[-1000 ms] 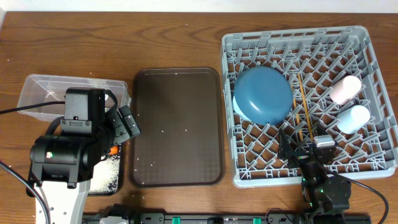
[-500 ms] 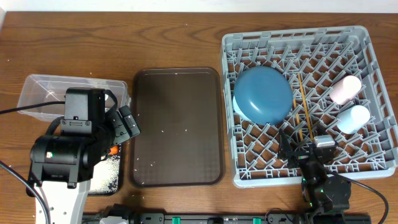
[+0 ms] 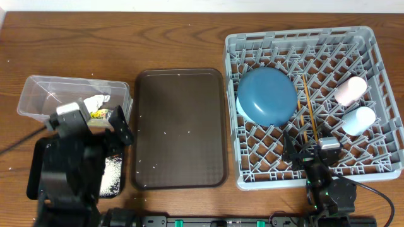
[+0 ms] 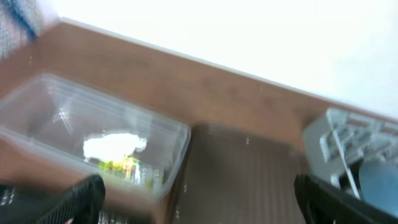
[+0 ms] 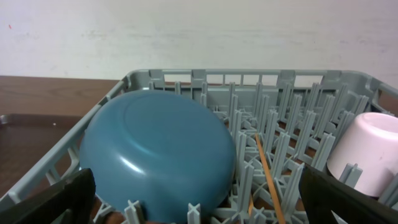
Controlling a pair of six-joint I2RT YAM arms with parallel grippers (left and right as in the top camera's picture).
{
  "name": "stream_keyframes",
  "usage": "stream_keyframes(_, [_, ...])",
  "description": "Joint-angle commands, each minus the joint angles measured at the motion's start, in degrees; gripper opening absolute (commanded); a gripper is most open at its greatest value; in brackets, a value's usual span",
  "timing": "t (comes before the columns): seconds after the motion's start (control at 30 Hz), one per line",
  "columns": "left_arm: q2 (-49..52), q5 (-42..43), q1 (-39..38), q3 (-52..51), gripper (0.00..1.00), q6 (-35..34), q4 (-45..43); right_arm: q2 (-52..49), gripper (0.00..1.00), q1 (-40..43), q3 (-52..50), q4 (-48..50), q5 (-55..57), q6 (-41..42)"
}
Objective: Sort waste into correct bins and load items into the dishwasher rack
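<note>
Brown wooden table (image 3: pixel 177 38) below, plain white wall (image 5: pixel 186 31) behind.

Counted on the table:
- One grey dishwasher rack (image 3: pixel 379 44) on the right.
- One dark brown serving tray (image 3: pixel 180 126) in the middle, dotted with a few stray white grains.
- One clear tub (image 3: pixel 38 94) at the far left.
- One black tray (image 3: pixel 35 170) just in front of the tub, largely hidden under the left arm.

Counted in the rack:
- One dark blue bowl (image 3: pixel 268 94), upside down on the pegs in the left half.
- One pale blue bowl (image 3: pixel 240 106), peeking out at the dark blue bowl's left edge.
- One pair of chopsticks (image 3: pixel 307 107), lying along the grid just right of the dark blue bowl.
- Two cups on their sides near the right wall, just beside each other: pink cup (image 3: pixel 350 89) farther back, pale blue cup (image 3: pixel 358 118) nearer.

Counted in the tub: one crumpled napkin (image 3: pixel 95 102) and one green-yellow wrapper (image 3: pixel 98 114), touching, at the right end. In the black tray: a scatter of rice grains (image 3: pixel 112 173), too many and too small to count.

Left gripper (image 4: pixel 199 205) above the near end of the tub, fingers spread wide, gripping nothing; left wrist view blurred. Right gripper (image 3: pixel 300 150) over the near edge of the rack, facing the dark blue bowl, fingers likewise wide apart, empty, with no visible contact with bowl or chopsticks.
</note>
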State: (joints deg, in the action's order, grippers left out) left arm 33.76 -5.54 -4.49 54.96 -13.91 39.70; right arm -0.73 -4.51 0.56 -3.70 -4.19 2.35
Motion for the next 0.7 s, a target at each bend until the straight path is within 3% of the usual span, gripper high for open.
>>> stream_keyframes(0.0, [-6.86, -0.46, 0.26, -8.74, 0.98, 5.81, -4.39, 0.46, 0.99, 1.22, -0.26, 0.02, -0.37, -0.07])
stream_keyframes(0.33, [-24.96, 3.76, 0.24, -30.36, 0.98, 7.91, -21.33, 0.46, 0.99, 1.22, -0.26, 0.0, -0.37, -0.09])
stream_keyframes(0.67, [-33.64, 4.28, 0.17, -43.82, 0.98, 7.87, -30.99, 0.46, 0.99, 1.22, -0.24, 0.02, -0.37, -0.09])
